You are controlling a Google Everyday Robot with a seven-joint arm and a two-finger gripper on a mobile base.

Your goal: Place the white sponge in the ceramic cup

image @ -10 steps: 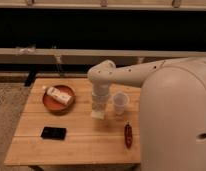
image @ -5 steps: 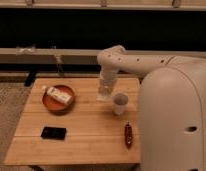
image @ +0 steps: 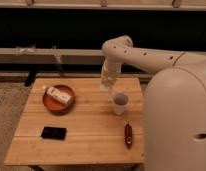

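1. See the claw at the end of the big white arm: hangs up over the far part of the bench and points down.
2. Clenched tight on a small pale block at its tip; looks like the white sponge, held up in the air and not touching the bench.
3. Hangs up and to the left of the ceramic cup, near it, but not over its mouth and not inside it.
4. Find the ceramic cup standing upright on the bench, toward the right side, with its mouth open to the top; cannot tell what is inside.
5. Look left for the round red-brown plate: rests on the left part of the bench, well apart from the cup.
6. Carries a whitish packet with marks, laid slanted across its middle.
7. Spot the flat black rectangle in front of the plate: lies flat on the bench, toward the near left corner.
8. Spot a thin dark red thing in front of the cup, close to the right edge of the bench: too small to tell what.
9. See the big round white robot body on the right: hides the right end of the bench.
10. Behind the bench, see a long pale ledge under a dark wall.
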